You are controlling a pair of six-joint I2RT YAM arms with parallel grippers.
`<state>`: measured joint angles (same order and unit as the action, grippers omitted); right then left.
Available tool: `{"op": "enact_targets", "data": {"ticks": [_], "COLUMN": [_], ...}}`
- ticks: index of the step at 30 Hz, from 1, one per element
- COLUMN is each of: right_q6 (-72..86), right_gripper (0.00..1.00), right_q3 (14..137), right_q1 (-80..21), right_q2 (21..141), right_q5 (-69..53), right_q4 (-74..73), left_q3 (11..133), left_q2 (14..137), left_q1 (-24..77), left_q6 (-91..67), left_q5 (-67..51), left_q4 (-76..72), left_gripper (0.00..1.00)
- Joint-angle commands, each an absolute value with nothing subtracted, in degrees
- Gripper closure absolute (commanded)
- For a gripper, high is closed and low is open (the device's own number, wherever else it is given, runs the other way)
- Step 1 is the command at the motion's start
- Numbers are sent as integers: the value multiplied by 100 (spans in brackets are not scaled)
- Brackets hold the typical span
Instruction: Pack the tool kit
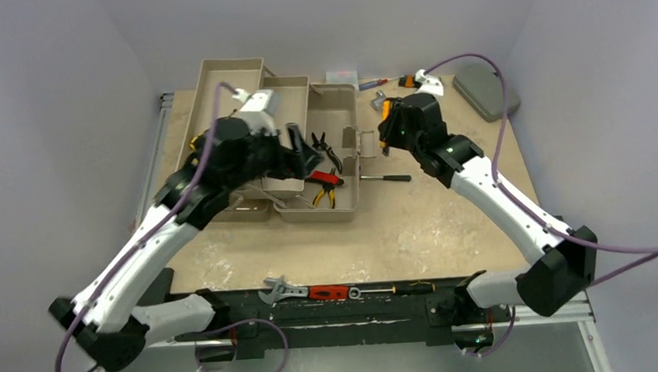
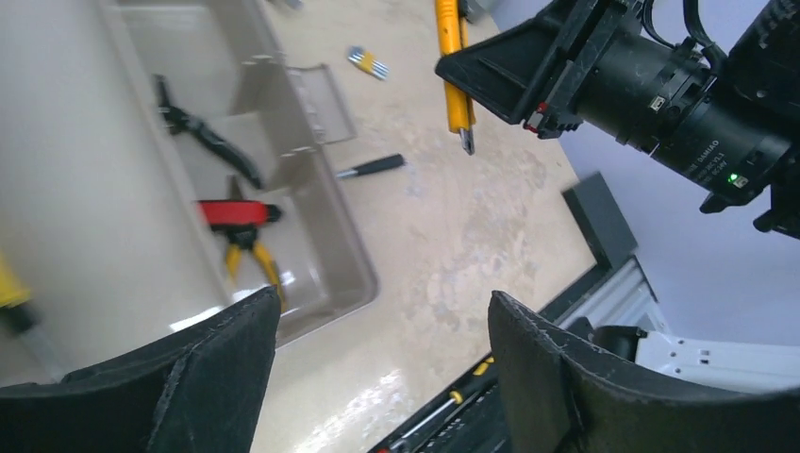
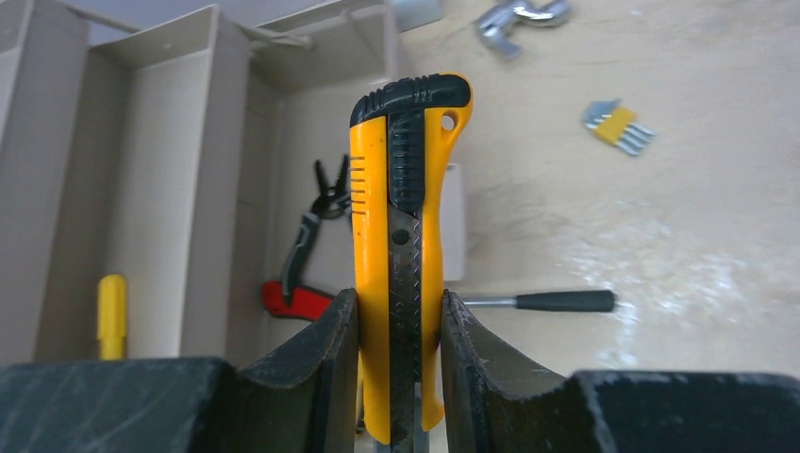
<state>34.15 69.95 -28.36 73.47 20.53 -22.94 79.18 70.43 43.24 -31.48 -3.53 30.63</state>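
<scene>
The tan toolbox lies open at the back left with its trays folded out. In its main compartment lie black pliers and red-and-yellow pliers. A yellow-handled screwdriver rests in a tray. My left gripper hangs open and empty over the middle of the box. My right gripper is shut on a yellow-and-black utility knife, held above the table just right of the toolbox. That knife also shows in the left wrist view.
A black-handled screwdriver lies on the table right of the box. A wrench, a red-handled tool and another screwdriver line the near edge. A yellow hex-key set, a grey case and a small clear box sit at the back.
</scene>
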Motion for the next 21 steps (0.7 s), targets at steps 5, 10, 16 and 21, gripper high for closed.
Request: {"op": "enact_targets", "data": {"ticks": [5, 10, 16, 21], "right_q6": [3962, 4067, 3870, 3819], "right_gripper": [100, 100, 97, 76], "right_q3": [8250, 9065, 10293, 10614], "right_q1": [-3768, -4221, -4618, -4642], "right_q2": [8724, 9605, 10630, 11034], "right_q5": [1471, 1315, 1558, 1462], "right_q4": [-1375, -1097, -1428, -1598], "left_q3": [7763, 7870, 6887, 6465], "left_q2": [5373, 4988, 4107, 3556], "left_q1": [3577, 3576, 3571, 3577], "left_q6": [-2120, -1545, -1271, -1169], "left_q5": [717, 1990, 2816, 2915], "left_q4": [4976, 5810, 5233, 4911], "left_gripper": [20, 20, 20, 20]}}
